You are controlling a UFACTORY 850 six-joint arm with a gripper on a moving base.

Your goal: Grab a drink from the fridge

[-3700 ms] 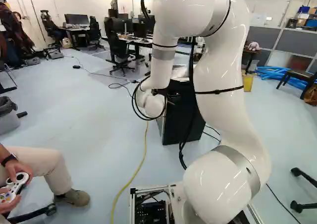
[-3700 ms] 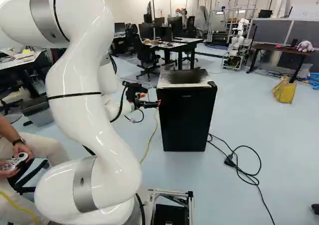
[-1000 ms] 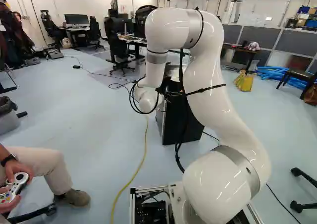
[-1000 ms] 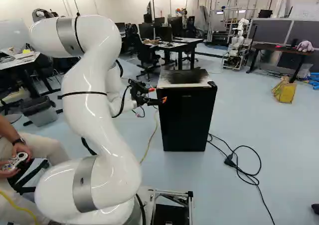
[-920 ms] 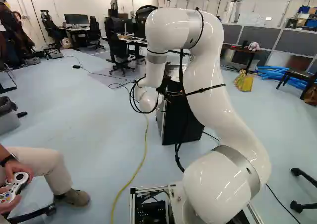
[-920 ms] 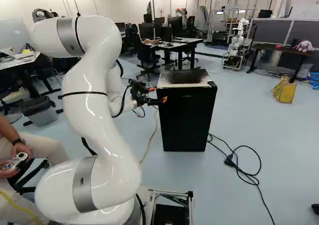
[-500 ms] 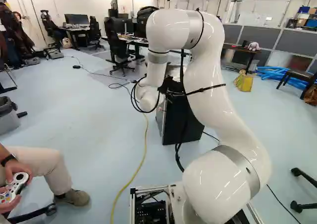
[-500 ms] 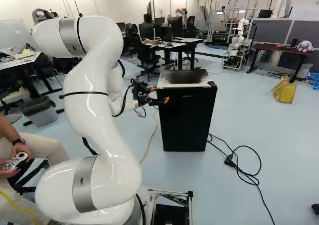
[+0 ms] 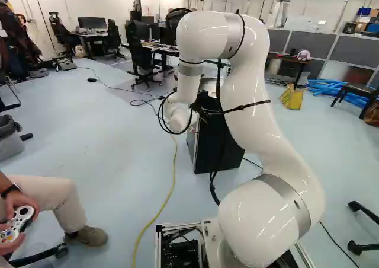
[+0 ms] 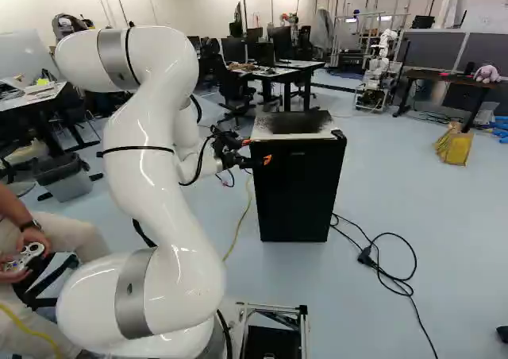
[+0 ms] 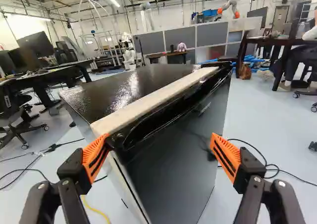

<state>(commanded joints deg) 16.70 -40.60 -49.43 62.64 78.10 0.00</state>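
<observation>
One black fridge [image 10: 296, 196] stands on the floor [image 10: 444, 240] ahead of the base, upright, long axis vertical, front towards the robot. One gripper [image 10: 256, 151] is at its near left top corner, its two fingers spread wide, one pad [image 11: 95, 157] close beside that corner; contact cannot be told.

black fridge [image 10: 298, 196] blocking ahead, its near corner perhaps touching one gripper [image 10: 257, 151] finger, open air above it
</observation>
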